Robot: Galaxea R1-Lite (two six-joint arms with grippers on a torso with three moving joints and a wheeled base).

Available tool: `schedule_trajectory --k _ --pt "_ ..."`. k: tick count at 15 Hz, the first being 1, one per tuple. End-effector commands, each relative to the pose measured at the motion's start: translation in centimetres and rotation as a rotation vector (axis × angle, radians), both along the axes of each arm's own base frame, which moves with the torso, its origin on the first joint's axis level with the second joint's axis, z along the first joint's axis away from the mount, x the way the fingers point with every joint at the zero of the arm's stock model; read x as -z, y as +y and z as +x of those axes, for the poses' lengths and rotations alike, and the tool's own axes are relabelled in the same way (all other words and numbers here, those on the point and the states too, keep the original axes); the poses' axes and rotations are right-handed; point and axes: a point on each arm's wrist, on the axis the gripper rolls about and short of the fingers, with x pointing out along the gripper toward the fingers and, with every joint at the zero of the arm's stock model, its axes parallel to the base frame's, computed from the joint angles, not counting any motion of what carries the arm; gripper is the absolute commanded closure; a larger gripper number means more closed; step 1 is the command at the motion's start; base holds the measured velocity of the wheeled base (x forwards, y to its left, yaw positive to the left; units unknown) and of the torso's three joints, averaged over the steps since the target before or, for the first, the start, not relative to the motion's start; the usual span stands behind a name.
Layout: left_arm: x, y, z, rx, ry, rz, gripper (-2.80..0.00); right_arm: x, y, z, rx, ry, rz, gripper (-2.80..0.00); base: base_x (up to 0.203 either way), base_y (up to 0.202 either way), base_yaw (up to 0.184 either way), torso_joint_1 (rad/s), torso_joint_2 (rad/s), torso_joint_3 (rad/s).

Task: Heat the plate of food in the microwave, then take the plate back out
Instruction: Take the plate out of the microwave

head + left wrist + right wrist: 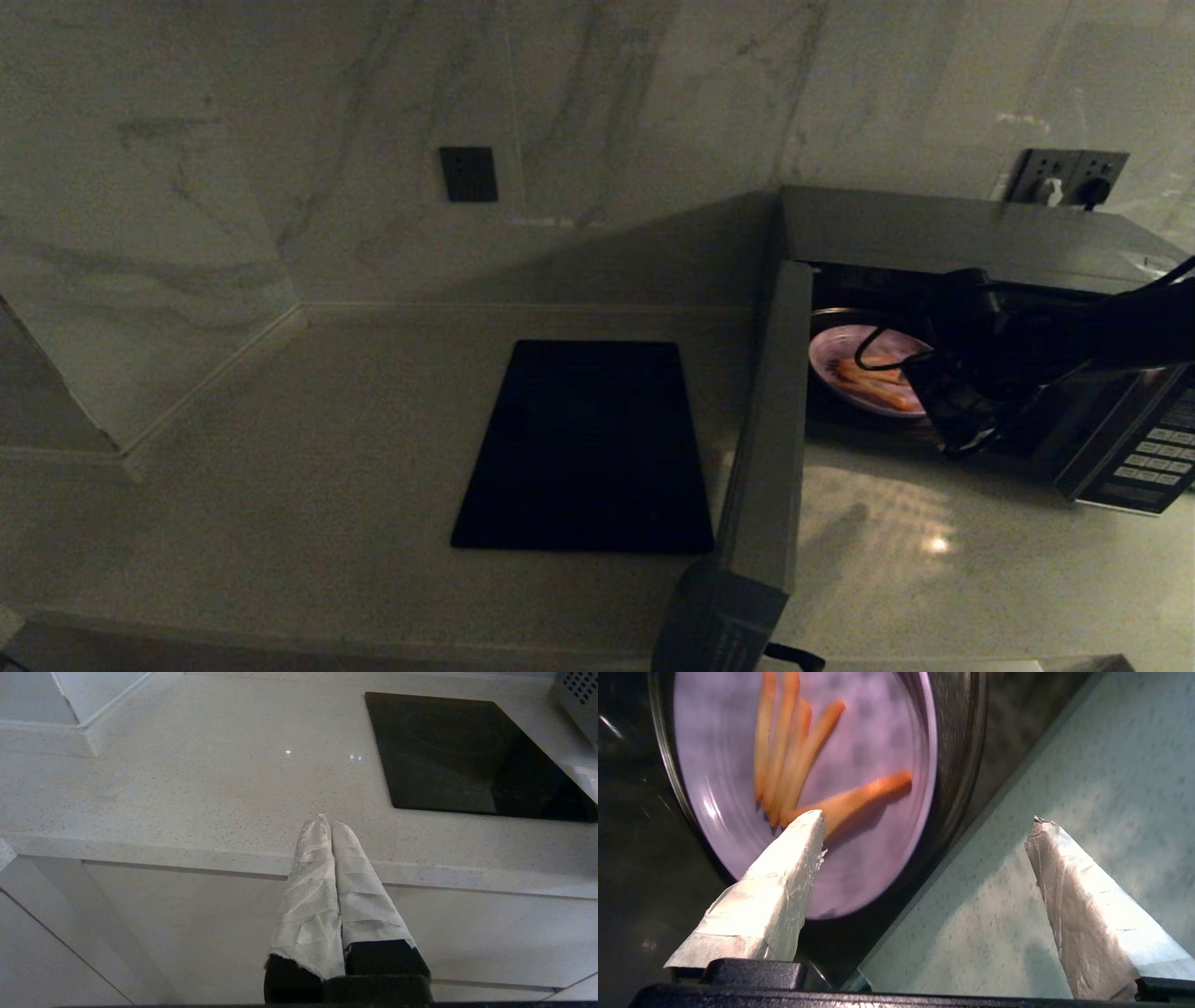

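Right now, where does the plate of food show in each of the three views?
Head view: plate of food inside the open microwave, at right, partly behind the right gripper.
Left wrist view: not in it.
Right wrist view: plate in the upper left, beyond one finger.
Shared landmark: pale speckled countertop.

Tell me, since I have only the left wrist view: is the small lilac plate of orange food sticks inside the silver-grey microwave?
Observer: Yes, the lilac plate sits inside the microwave.
Operator: Is the door shut?
Observer: No, the microwave door stands swung wide open.
Operator: Where is the right gripper?
Observer: The right gripper is at the oven mouth, fingers spread, holding nothing; one fingertip is over the plate.
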Motion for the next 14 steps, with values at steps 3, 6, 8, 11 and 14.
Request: schedule_trajectory --k 3,6,8,11,14 --pt "0.0 0.0 0.0 -0.001 0.001 -0.001 0.0 1.0 0.7 0.6 -0.006 0.015 0.007 -2.8 0.0 0.0 0.0 0.0 0.0 0.0" --pt "0.0 0.0 0.0 -0.001 0.0 -0.001 0.0 1.3 0.8 0.9 -0.006 0.02 0.005 -2.8 0.0 0.0 0.0 0.0 0.0 0.0" --pt "0.0 0.0 0.0 -0.001 0.0 -0.001 0.0 1.6 0.8 0.9 -0.006 0.027 0.004 -2.8 0.0 0.0 0.0 0.0 0.0 0.0" --pt "0.0 0.0 0.0 -0.001 0.0 -0.001 0.0 2.2 0.8 1.1 -0.005 0.044 0.002 -2.8 0.0 0.0 0.0 0.0 0.0 0.0" --pt "0.0 0.0 0.0 -0.001 0.0 -0.001 0.0 2.7 0.8 1.1 -0.004 0.059 -0.002 -2.8 0.0 0.0 0.0 0.0 0.0 0.0"
